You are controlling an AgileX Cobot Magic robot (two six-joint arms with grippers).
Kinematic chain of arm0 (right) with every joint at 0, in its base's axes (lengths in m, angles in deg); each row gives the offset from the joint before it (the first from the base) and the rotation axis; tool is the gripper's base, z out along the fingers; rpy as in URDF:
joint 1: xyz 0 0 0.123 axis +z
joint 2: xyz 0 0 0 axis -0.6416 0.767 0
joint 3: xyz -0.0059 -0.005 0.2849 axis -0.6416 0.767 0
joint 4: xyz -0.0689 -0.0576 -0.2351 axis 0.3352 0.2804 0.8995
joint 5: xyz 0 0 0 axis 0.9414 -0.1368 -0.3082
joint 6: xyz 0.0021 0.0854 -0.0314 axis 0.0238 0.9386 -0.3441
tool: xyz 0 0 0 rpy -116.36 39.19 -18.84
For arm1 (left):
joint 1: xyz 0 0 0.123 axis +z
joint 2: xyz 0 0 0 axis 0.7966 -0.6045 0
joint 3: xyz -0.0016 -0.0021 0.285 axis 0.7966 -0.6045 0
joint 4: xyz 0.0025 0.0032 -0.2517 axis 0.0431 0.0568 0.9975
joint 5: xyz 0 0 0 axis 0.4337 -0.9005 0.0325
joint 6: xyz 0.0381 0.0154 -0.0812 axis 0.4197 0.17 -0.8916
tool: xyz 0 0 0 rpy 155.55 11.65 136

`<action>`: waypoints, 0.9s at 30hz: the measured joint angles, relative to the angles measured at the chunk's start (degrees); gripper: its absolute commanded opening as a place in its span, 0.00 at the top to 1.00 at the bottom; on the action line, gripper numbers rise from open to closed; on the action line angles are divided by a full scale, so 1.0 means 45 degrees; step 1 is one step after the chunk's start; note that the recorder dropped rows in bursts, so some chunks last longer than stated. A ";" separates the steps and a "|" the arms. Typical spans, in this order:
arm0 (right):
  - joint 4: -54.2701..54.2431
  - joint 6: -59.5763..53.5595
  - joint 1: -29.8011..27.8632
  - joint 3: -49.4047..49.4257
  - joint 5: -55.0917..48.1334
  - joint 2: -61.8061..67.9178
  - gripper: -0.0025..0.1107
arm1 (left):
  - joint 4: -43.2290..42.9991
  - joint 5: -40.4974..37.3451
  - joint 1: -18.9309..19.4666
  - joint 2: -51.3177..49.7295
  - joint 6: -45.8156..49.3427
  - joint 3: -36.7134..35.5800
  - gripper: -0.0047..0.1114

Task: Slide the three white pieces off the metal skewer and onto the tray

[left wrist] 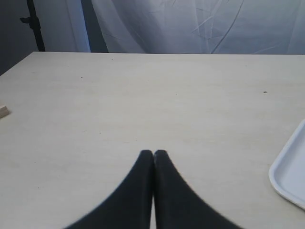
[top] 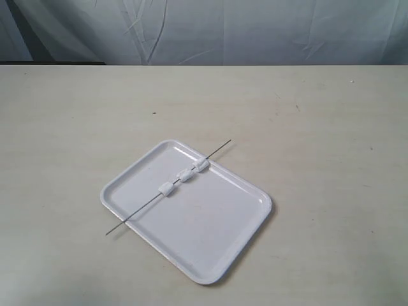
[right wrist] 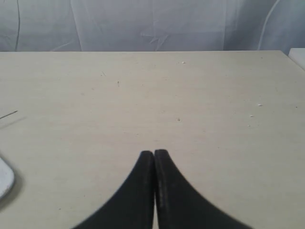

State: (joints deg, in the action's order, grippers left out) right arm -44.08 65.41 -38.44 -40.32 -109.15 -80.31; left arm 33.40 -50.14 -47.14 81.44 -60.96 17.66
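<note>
A white rectangular tray [top: 210, 245] lies at the middle of the table. The thin metal skewer [top: 137, 215] rests slantwise across the tray's far-left corner, both ends past the rim. Three white pieces are threaded on it: one [top: 166, 189], a second [top: 186, 175], a third [top: 201, 166] over the far rim. Neither arm shows in the exterior view. My left gripper [left wrist: 153, 152] is shut and empty above bare table, with the tray's rim [left wrist: 287, 171] off to one side. My right gripper [right wrist: 154, 152] is shut and empty too; a tray corner [right wrist: 5, 177] and the skewer's tip [right wrist: 8, 115] show at that view's edge.
A pale cloth backdrop [top: 210, 29] hangs behind the table's far edge. A small wooden block [left wrist: 4, 111] sits at the border of the left wrist view. A dark stand [left wrist: 32, 24] rises behind the table there.
</note>
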 measured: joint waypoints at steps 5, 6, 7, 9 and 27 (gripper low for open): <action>0.0000 0.0000 0.0000 0.0000 0.0000 0.0000 0.98 | 0.0000 0.0000 0.0000 0.0000 0.0000 0.0000 0.96; 0.0000 0.0000 0.0000 0.0000 0.0000 0.0000 0.98 | 0.0000 0.0000 0.0000 0.0000 0.0000 0.0000 0.96; 0.0000 0.0000 0.0000 0.0000 0.0000 0.0000 0.98 | 0.0000 0.0000 0.0000 0.0000 0.0000 0.0000 0.96; 0.0000 0.0000 0.0000 0.0000 0.0000 0.0000 0.98 | 0.0000 0.0000 0.0000 0.0000 0.0000 0.0000 0.96; -0.0478 0.0000 0.0000 0.0000 0.3561 0.0000 0.98 | -0.3474 0.2940 0.0000 0.0000 0.0000 -0.0010 0.96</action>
State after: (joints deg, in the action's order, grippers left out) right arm -46.23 65.41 -38.44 -40.32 -93.12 -80.31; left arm 17.77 -36.91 -47.14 81.44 -60.96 17.62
